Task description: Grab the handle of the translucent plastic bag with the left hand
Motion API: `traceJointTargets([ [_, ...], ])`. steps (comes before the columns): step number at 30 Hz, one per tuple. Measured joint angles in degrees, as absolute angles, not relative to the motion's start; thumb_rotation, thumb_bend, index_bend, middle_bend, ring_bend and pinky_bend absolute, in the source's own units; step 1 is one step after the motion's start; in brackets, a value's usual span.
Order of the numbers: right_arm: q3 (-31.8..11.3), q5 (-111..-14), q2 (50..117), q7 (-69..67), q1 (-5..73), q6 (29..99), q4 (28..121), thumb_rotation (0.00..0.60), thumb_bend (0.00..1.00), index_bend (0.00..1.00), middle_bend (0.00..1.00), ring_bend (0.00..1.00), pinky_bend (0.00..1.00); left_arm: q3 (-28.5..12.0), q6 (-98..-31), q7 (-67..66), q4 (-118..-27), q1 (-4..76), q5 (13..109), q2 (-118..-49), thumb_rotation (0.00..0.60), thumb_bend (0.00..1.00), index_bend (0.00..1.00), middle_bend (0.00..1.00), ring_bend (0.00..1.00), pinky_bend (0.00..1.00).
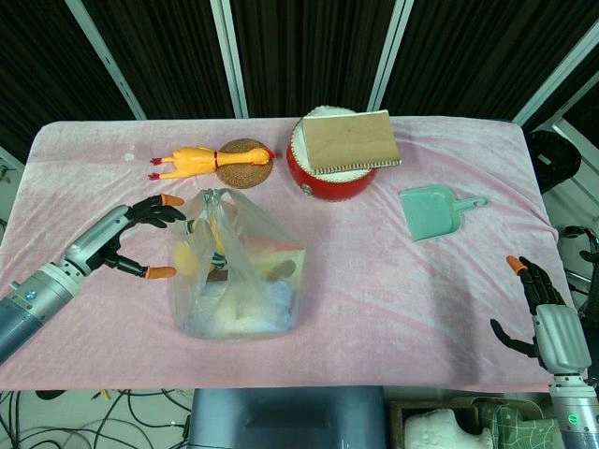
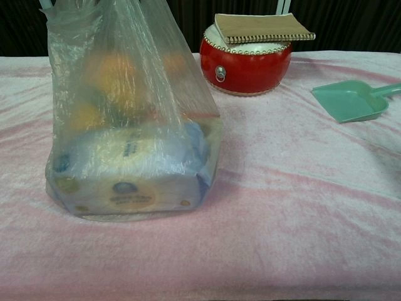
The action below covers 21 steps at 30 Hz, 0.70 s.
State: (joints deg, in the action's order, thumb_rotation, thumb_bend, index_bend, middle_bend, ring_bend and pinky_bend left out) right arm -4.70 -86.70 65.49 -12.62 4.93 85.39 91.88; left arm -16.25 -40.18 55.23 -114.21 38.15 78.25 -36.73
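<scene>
Near the table's front-left, on the pink cloth [image 1: 374, 290], stands the translucent plastic bag [image 1: 239, 271], upright, its handles [image 1: 213, 199] bunched at the top. Chest view shows the bag up close: a blue-and-white pack with printing at the bottom, lettering too blurred to read, plus a round blue logo on its front edge. Above that, orange and yellow shapes, prob. fruit or packets, can't tell which through the plastic. Head view adds a brownish box-like item toward the bag's right side.

Left hand [image 1: 131, 238] sits just left of the bag, fingers spread wide, orange-tipped fingertips [image 1: 171, 200] close to the handles, not clearly touching. Holding nothing.

Right hand [image 1: 543, 313] at the table's front-right edge, well apart from everything, fingers apart, holding nothing.

Back of the table: red drum [image 1: 332, 173] w/ a tan spiral notebook [image 1: 348, 140] lying flat on top; no readable writing on either. Left of it, yellow rubber chicken [image 1: 192, 162] lying against a brown woven coaster [image 1: 248, 164]. Right of the drum, teal dustpan [image 1: 435, 210], handle pointing right.
</scene>
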Motion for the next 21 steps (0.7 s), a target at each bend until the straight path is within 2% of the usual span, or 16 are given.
traceJointTargets([
  [13, -4.7, -86.6, 65.4, -13.2, 5.0, 85.3, 91.9, 0.6, 0.25, 0.0, 0.0, 0.0, 0.18, -16.8, -38.6, 54.6, -114.3, 39.5, 77.2, -37.4, 0.6, 0.11, 0.16, 0.26, 0.21, 0.24],
  [21, -4.7, -86.5, 65.3, -13.7, 5.1, 84.9, 91.7, 0.6, 0.25, 0.0, 0.0, 0.0, 0.18, -17.6, -34.9, 52.3, -113.3, 42.8, 72.8, -39.9, 0.6, 0.0, 0.16, 0.26, 0.21, 0.24],
])
